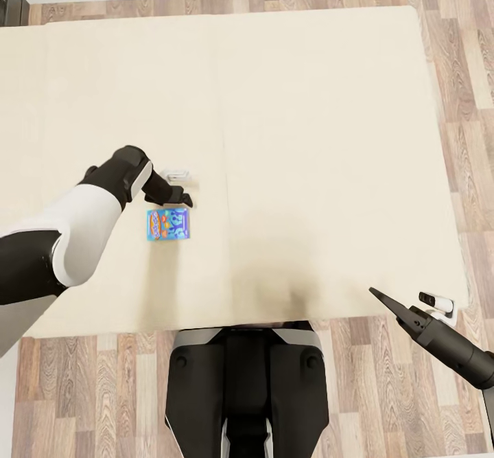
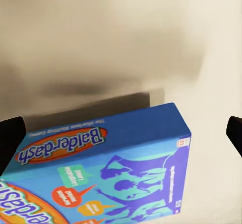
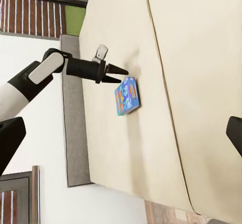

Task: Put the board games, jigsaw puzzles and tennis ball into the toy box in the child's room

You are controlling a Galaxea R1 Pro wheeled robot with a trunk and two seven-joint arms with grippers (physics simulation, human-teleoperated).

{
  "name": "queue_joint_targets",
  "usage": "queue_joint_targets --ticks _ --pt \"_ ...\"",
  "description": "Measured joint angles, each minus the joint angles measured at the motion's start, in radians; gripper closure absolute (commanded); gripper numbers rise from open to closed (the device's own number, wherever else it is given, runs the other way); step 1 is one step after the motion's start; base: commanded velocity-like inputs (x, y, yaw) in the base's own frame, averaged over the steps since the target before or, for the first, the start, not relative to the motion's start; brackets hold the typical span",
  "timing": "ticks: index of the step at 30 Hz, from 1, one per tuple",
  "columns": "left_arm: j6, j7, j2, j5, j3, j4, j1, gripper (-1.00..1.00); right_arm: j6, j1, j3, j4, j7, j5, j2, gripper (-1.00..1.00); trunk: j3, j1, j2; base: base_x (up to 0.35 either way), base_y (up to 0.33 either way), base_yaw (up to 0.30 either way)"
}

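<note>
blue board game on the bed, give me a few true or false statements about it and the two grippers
1. The blue board game lies flat on the bed. True.
2. The left gripper is shut on the game. False: it is open above the game, its fingers clear of the box.
3. The right gripper is over the middle of the bed. False: it is near the bed's front corner, far from the game.
4. The lid reads Balderdash. True.
5. A tennis ball sits beside the game. False: only bare mattress surrounds it.

Bright even light; soft dark shadow on bed [image 1: 288,286]; renders sharp.
</note>
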Motion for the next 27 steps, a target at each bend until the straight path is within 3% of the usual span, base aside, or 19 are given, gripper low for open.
queue_joint_targets --ticks 12,27 --pt "-0.005 0.009 -0.002 0.001 0.0 0.001 0.042 -1.0 0.002 0.0 0.0 0.0 -0.001 0.0 0.0 -1.0 0.0 0.0 0.0 0.0 0.0 0.0" --pt "-0.005 0.007 -0.007 0.001 0.0 0.001 0.046 -1.0 0.002 0.0 0.0 0.0 -0.001 0.0 0.0 -1.0 0.008 0.0 0.0 0.0 0.0 0.0"
